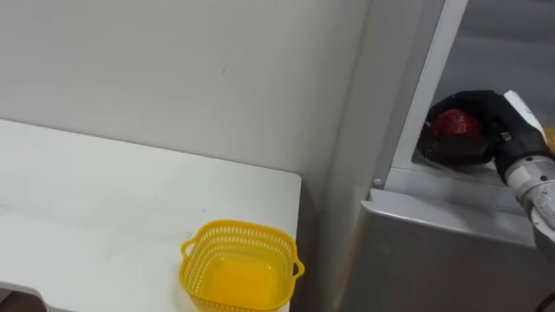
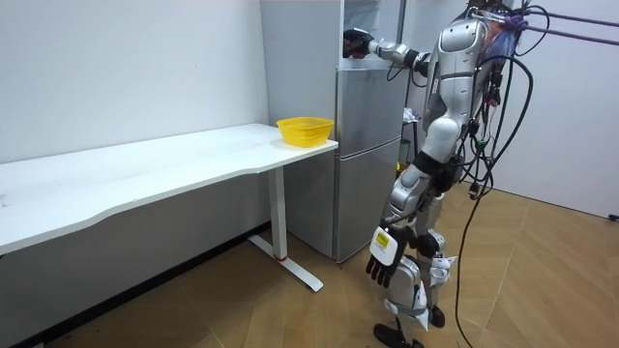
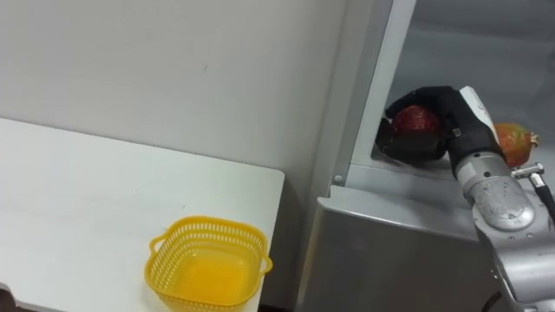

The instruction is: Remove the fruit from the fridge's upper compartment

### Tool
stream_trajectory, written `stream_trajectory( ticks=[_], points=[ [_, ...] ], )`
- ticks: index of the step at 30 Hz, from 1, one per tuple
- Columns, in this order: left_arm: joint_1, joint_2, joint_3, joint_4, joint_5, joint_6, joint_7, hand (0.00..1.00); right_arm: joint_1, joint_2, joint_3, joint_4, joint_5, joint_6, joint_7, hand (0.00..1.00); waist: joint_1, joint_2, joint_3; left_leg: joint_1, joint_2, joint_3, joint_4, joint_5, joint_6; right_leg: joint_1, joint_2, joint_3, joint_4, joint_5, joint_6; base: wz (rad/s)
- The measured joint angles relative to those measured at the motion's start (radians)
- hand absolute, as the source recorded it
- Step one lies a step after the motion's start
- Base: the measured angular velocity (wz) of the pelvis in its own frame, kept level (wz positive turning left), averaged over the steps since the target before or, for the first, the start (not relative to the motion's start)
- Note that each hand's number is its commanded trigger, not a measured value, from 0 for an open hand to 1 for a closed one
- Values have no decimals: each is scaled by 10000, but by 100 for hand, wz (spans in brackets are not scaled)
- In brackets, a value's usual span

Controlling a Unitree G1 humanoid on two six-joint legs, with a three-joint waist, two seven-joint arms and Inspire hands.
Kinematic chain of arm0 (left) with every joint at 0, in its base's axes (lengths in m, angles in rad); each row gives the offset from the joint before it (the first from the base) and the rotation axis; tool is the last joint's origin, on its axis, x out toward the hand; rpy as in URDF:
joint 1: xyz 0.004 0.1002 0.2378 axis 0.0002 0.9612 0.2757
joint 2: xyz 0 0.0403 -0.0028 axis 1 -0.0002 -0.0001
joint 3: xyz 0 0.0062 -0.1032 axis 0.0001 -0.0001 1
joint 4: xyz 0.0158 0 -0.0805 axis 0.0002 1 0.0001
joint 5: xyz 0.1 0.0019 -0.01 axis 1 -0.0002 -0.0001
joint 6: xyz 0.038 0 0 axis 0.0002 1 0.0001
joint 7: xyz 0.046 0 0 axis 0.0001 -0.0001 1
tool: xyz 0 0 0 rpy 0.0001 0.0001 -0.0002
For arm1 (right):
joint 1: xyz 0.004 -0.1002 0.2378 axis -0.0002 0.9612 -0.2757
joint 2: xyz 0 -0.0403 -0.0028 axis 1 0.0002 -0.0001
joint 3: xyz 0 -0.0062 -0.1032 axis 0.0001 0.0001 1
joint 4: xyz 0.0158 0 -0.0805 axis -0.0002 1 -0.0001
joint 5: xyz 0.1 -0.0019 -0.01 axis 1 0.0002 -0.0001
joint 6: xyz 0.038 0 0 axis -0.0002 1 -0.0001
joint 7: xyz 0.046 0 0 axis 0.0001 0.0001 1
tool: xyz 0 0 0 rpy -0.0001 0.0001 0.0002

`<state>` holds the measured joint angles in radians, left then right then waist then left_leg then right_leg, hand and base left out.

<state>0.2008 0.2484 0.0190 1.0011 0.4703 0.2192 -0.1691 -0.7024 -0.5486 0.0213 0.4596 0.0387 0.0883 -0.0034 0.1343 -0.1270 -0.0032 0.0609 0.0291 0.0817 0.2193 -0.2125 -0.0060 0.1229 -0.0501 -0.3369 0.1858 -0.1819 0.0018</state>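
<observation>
A dark red round fruit [image 1: 457, 124] sits at the front edge of the open upper fridge compartment [image 3: 486, 52], just above the sill. My right hand [image 1: 482, 107] is curled round it from above and the right, thumb underneath. A second fruit [image 3: 513, 143], orange-red, lies on the shelf behind my wrist. In the room view I stand facing the fridge [image 2: 368, 174], right arm raised to its upper part. My left hand [image 2: 384, 259] hangs low by my leg with relaxed fingers.
An empty yellow mesh basket [image 1: 243, 228] stands on the near right corner of the white table [image 1: 104, 199], beside the fridge. The lower fridge door [image 1: 451, 251] is closed. A plain wall lies behind the table.
</observation>
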Motion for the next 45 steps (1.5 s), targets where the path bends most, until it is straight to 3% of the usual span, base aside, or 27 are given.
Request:
stream_trajectory(
  ticks=[15, 20, 25, 29, 35, 41, 45],
  points=[
    [-34, -5, -17, 44, 5, 11, 201, 0, -44, 49, -26, -155, 32, 4, -305, 100, -73, 130, 64, 52, -9, -14, -44, 0, 2, 43, -9, -2, -7, 1, 2, 0],
    [170, -96, -23, 96, -63, 20, 534, 0, 92, 392, -62, -776, 134, 48, -606, 100, -267, 344, 33, 36, -9, -10, -44, 2, 2, 37, -10, 25, -8, 1, 2, 0],
    [147, -150, -26, 80, -88, -47, 774, 0, 689, 531, -49, -1828, 273, 42, -1203, 100, -287, 532, -84, 30, -4, 19, -51, 8, 2, 17, -22, 16, 1, 1, 3, 0],
    [133, -150, -53, 86, -112, -229, 790, 0, 1259, 577, -11, -2750, 143, 26, -1531, 100, -290, 538, -79, 35, 30, 149, -33, 9, 1, -15, -20, 54, 13, 1, 3, -5],
    [53, -172, -47, 360, -76, -497, 977, 0, 2115, 1161, -9, -3941, -154, -8, -2154, 100, -295, 535, -47, 42, 90, 268, -72, 8, 2, -84, 6, 313, 31, 4, -2, -7],
    [80, -338, 3, 460, -62, -519, 950, 0, 2149, 1519, -18, -4921, -510, -37, -2810, 100, -461, 625, 11, -81, 31, 246, -60, 9, 2, -204, 8, 294, 36, 9, -8, 0],
    [61, -389, -32, 588, -79, -603, 865, 0, 2270, 1924, -16, -5993, -1607, -192, -3301, 100, -485, 645, 22, -128, 33, 232, 20, 8, 2, -226, 10, 257, 21, 8, -7, 2]
  ],
)
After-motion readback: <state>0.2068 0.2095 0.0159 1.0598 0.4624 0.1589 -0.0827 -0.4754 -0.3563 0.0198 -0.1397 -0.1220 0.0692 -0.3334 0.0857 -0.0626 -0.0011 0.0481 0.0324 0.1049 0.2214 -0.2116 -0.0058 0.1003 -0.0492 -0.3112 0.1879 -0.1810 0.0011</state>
